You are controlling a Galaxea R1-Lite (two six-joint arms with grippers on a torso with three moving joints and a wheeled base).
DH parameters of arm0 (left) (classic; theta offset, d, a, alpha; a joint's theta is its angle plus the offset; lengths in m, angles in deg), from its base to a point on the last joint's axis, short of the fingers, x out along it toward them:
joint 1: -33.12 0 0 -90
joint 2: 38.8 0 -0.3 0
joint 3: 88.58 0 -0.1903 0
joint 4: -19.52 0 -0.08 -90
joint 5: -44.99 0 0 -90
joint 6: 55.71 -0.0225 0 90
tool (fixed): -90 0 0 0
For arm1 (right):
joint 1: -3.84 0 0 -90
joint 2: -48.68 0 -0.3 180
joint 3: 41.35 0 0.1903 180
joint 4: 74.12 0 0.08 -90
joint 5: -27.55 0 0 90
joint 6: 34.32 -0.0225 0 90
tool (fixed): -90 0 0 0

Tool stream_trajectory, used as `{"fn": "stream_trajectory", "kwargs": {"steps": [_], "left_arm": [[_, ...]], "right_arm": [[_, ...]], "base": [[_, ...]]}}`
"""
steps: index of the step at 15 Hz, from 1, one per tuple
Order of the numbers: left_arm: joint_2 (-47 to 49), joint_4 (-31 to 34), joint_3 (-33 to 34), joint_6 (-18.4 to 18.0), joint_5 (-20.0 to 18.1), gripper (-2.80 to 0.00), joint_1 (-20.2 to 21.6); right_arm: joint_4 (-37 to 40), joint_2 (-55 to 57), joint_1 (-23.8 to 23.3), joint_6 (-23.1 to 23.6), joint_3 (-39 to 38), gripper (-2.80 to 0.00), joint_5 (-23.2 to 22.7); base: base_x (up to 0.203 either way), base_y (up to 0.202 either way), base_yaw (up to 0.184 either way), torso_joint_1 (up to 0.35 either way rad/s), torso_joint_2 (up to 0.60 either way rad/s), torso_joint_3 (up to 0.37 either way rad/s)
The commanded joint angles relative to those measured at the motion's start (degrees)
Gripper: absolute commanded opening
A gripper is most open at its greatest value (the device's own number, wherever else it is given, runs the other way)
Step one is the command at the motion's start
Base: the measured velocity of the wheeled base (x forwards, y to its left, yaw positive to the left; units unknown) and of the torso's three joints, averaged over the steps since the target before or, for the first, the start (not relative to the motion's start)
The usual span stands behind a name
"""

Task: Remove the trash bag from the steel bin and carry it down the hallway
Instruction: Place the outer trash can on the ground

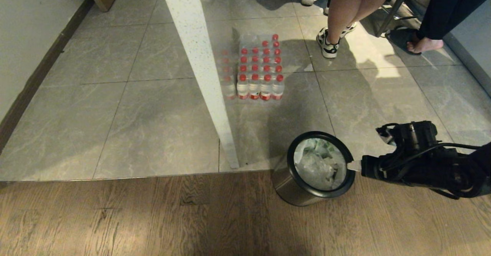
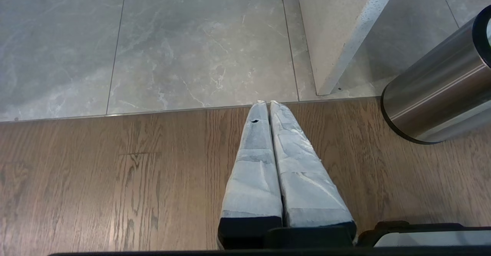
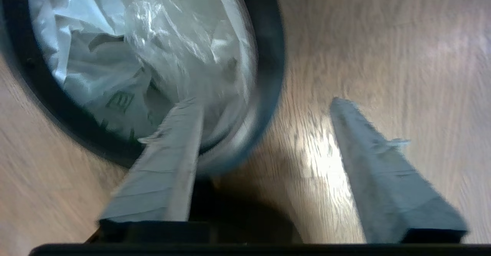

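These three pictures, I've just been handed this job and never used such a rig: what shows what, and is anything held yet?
The wide picture comes from the robot's head, looking down at the floor. The other two come from cameras on its wrists, behind the fingers.

In the head view, the steel bin stands on wooden flooring beside the grey tiles, with the trash bag still inside. The right pincer reaches in from the right, at the bin's rim. The right wrist view shows its fingers spread, one over the bag, gripping nothing.

The left pincer, shut and empty, hangs over the wood.

Beyond stand a pack of water bottles, a pale post and people's legs.
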Motion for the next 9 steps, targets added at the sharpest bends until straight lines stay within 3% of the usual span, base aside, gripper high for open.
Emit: {"fn": "stream_trajectory", "kwargs": {"steps": [1, 4, 9], "left_arm": [[-0.01, -0.07, 0.0, 0.04, 0.0, -2.8, 0.0], [-0.01, -0.01, 0.0, 0.04, 0.0, -2.8, 0.0], [-0.01, 0.0, 0.0, 0.04, 0.0, -2.8, 0.0]], "right_arm": [[-1.68, 4.43, 0.56, -0.07, 1.8, 0.0, -0.04], [-2.28, 8.9, 1.19, 0.06, 4.99, 0.0, 0.54], [-5.74, 13.85, 1.56, 0.03, 7.49, 0.0, 5.42]], "base": [[0.0, 0.0, 0.0, 0.0, 0.0, 0.0], [0.0, 0.0, 0.0, 0.0, 0.0, 0.0], [0.0, 0.0, 0.0, 0.0, 0.0, 0.0]]}}
